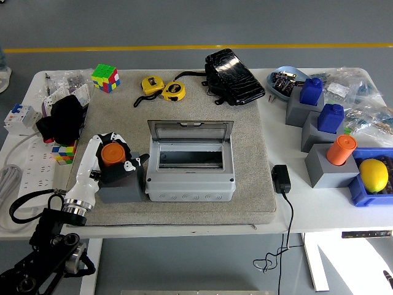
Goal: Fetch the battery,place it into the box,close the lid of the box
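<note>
Covering most of the white table [184, 224], a grey felt mat [252, 153] carries the work. At the mat's middle, toward its near edge, sits the grey box [190, 178], its lid [190, 130] standing open at the far side and its inner compartment showing. A black pouch [234, 77] lies at the mat's far edge, with two yellow tape measures [163, 88] just left of it and a colourful cube [105, 78] at the mat's far left corner. Along the table's right edge stand three grey blocks [325, 166]: two carry blue caps [320, 103] and the nearest carries an orange cylinder [341, 149], with a lemon [373, 174] in a blue tray [359, 190] just beside it. A black charger [281, 178] lies off the mat's right edge, its cable trailing over the table's near edge. Black cloth [63, 118] is heaped at the mat's left edge.

At the mat's near left corner, just beside the box, a grey holder [120, 190] bears the battery [112, 153], an orange cylinder standing upright. The left hand [113, 160], white-backed with black fingers [129, 166], is curled around the battery and grips it, the black arm coming up from the lower left corner
</note>
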